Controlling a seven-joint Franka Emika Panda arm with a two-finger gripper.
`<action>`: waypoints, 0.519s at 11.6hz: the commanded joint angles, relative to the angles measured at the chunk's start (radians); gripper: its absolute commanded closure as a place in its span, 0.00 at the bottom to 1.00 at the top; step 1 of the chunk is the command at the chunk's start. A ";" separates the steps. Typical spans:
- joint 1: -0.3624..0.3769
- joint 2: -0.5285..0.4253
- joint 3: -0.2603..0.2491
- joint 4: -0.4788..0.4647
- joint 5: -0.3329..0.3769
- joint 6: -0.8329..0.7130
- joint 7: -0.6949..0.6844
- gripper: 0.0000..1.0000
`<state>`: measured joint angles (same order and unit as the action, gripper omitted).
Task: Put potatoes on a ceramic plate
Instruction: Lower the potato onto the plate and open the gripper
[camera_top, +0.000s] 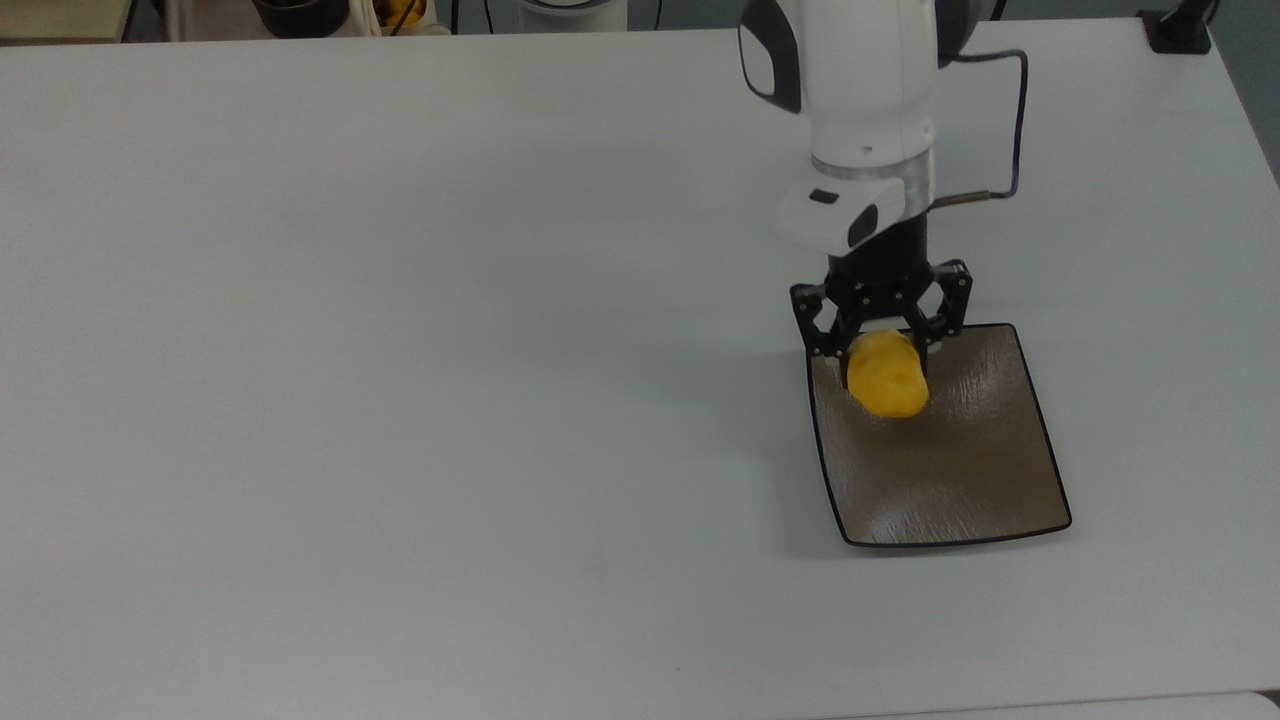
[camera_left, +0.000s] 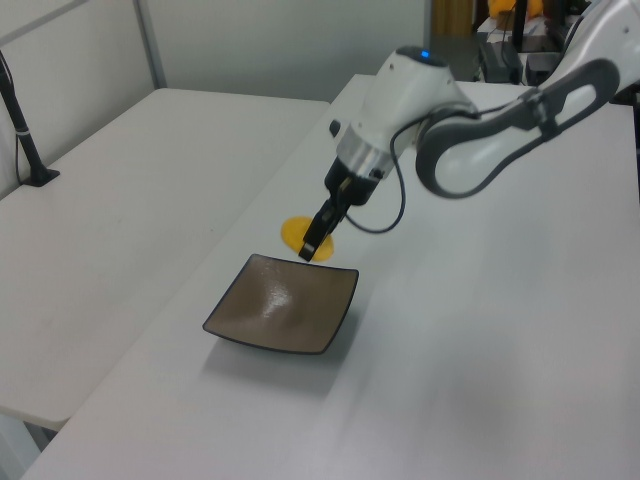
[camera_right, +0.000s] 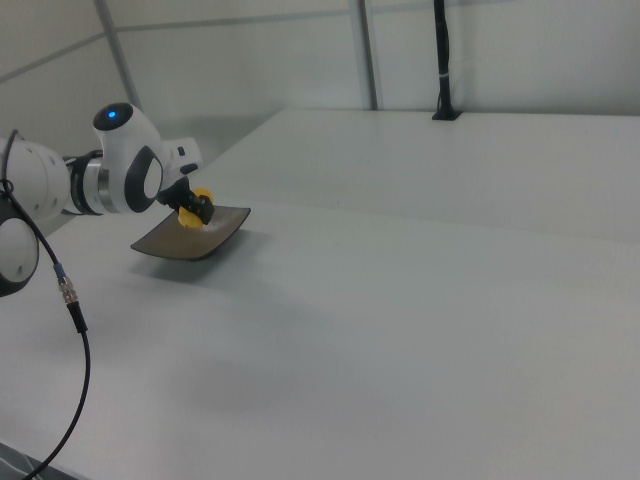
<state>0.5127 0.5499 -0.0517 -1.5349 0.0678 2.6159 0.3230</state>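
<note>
Item one, the white table (camera_top: 400, 400): I am seeing a broad matte top with no print, label or brand readable anywhere on it, its far edge running under dark clutter that is cut off at the top view's upper border and too cropped for me to identify. Item two, the arm (camera_top: 868, 120): I am looking at smooth white moulded shells with a dark band and a black cable looping off the top view's right; a small blue light is glowing on the joint housing in the left view, and no lettering is legible on any shell. Its base is lying outside the top view. Item three, the ceramic plate (camera_top: 960, 480): square, glossy brown-taupe, thin dark rim, rounded corners, faint brushed streaks catching light, centre slightly dished; it is sitting flat near the top view's lower right, its far edge partly covered by the tool. Item four, the gripper (camera_top: 884, 352): black linkage fingers are closed around the potato, holding it by its upper end. Item five, the potato (camera_top: 888, 378): bright yellow, smooth oval, toy-like, hanging over the plate's far portion; whether its underside is touching the glaze I cannot tell, and in the right view (camera_right: 187, 215) it is largely hidden behind the fingers.
</note>
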 joint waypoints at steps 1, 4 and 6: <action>0.033 0.116 -0.007 0.085 -0.014 0.056 0.011 0.54; 0.046 0.163 -0.005 0.087 -0.046 0.125 0.011 0.41; 0.046 0.165 -0.003 0.087 -0.046 0.125 0.011 0.08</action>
<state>0.5541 0.7037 -0.0513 -1.4720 0.0376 2.7327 0.3228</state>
